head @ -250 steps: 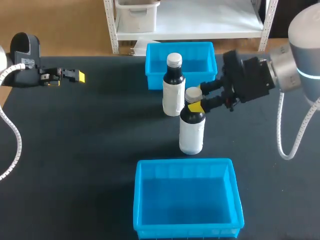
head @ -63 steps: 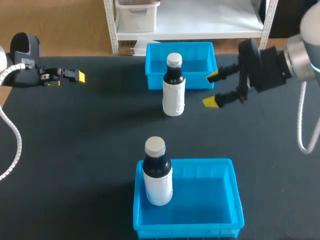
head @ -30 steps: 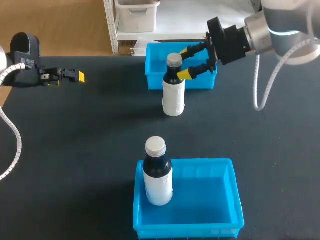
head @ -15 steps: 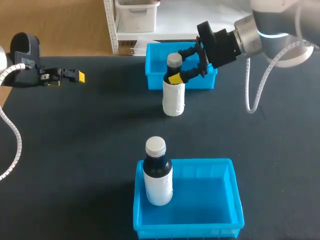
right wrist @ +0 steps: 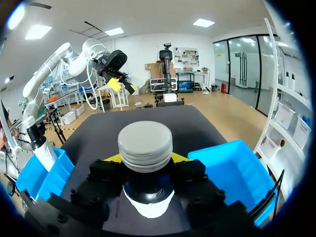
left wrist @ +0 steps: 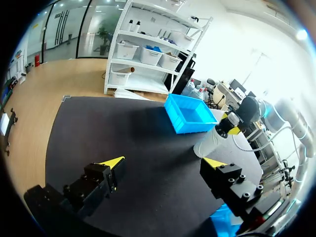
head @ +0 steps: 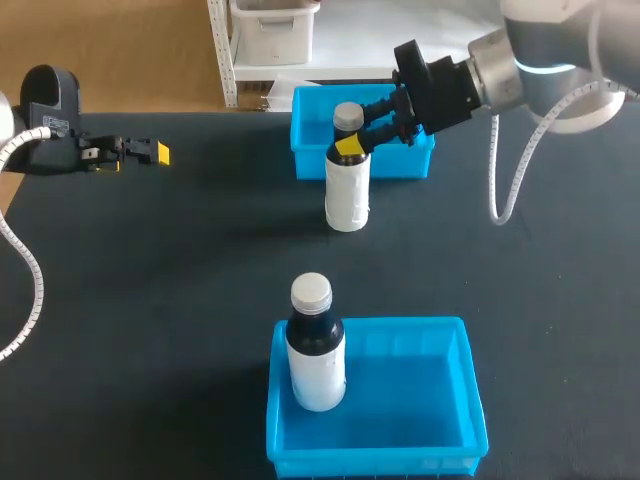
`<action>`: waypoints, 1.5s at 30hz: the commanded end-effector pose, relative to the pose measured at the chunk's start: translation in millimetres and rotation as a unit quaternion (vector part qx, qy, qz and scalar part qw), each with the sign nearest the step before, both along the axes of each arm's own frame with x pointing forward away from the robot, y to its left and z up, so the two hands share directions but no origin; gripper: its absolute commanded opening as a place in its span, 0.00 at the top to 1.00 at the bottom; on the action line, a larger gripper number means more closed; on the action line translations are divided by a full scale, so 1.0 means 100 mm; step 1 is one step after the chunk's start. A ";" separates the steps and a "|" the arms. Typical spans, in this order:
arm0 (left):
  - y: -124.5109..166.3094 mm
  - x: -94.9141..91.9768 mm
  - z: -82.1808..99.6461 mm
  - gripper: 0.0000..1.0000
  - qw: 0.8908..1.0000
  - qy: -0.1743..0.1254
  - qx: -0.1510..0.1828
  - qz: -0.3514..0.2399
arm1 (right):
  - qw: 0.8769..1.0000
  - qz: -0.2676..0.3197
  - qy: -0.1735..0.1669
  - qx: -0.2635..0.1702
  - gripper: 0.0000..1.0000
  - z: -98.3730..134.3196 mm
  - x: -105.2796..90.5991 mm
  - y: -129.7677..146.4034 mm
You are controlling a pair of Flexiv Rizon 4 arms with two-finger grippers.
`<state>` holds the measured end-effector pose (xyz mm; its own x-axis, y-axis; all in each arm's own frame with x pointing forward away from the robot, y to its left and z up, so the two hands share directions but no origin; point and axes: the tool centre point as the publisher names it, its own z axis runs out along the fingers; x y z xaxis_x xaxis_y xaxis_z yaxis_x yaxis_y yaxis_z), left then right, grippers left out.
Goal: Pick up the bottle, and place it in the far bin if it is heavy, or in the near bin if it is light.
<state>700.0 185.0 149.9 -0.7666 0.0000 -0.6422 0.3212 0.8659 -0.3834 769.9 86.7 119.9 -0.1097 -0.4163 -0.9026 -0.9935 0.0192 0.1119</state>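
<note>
The bottle (head: 347,190) and right gripper (head: 352,135) partly hide the far bin (head: 310,120).

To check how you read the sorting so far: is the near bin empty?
No, a bottle stands upright inside the near bin, against its left wall.

The counter (head: 150,300) is a flat, matte black surface that fills almost the whole head view. Its far edge runs straight across at 12 o'clock, and a short slanting stretch of its left edge shows at about 9 o'clock. The top is plain and unmarked, with a soft grey sheen across the middle and darker, shadowed patches toward 11 o'clock. In the left wrist view, one far corner of the same dark sheet is visible.
</note>
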 end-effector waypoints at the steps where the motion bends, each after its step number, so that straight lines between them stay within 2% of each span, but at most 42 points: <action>1: 0.00 0.00 0.00 0.00 1.000 0.000 0.000 0.000 | 1.000 0.002 0.001 0.002 0.58 -0.01 0.00 0.00; 9: 0.00 0.00 0.00 0.00 1.000 0.000 0.000 0.000 | 1.000 0.003 -0.001 0.005 0.62 0.04 -0.04 -0.01; 21: 0.00 0.00 0.00 0.00 1.000 0.000 0.000 0.000 | 1.000 -0.009 -0.014 0.005 0.61 0.22 -0.06 -0.09; 29: 0.00 0.00 0.00 0.00 1.000 0.000 0.000 0.000 | 0.999 -0.032 -0.017 -0.008 0.62 0.35 -0.05 -0.34; 34: 0.00 0.00 0.00 0.00 1.000 0.000 0.000 0.000 | 0.998 -0.054 -0.018 -0.017 0.59 0.45 -0.03 -0.56; 45: 0.00 0.00 0.00 0.00 1.000 0.000 0.000 0.000 | 0.994 -0.102 -0.021 -0.026 0.60 0.73 -0.06 -1.05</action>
<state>700.0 185.0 149.9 -0.7666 0.0000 -0.6422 0.3212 0.8659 -0.3834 777.8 -4.5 180.8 -0.1589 -0.4335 -0.8870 -0.9796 0.1812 0.0870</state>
